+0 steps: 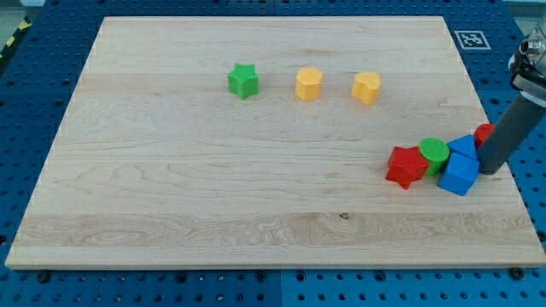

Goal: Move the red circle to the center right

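Observation:
The red circle [484, 133] shows only as a small red edge at the view's right, mostly hidden behind my rod. My tip [489, 172] rests on the board just below it and right of the blue blocks. A blue block [463, 146] touches the red circle's left side. A second blue block [458, 174] lies just below that one, left of my tip. A green circle [434, 153] and a red star [406, 165] sit to their left in one tight cluster.
A green star [243, 80], a yellow hexagon [308, 84] and a yellow heart [367, 87] lie in a row near the view's top. The wooden board [213, 188] has its right edge close to my tip.

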You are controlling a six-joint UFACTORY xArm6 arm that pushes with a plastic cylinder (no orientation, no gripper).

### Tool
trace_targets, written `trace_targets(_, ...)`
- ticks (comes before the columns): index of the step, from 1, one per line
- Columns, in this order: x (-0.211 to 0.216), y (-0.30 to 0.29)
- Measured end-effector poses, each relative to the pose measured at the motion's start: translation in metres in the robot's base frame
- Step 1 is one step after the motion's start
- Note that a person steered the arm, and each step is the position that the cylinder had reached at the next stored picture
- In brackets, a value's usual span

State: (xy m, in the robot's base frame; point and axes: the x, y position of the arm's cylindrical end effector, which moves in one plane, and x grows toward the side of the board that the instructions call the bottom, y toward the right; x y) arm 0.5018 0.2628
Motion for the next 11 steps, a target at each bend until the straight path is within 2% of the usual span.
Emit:
trace_targets(3,0.010,0.062)
trace_targets(5,-0.022,0.005)
trace_targets(7,-0.054,-0.001)
trace_targets(11,-0.061,0.014)
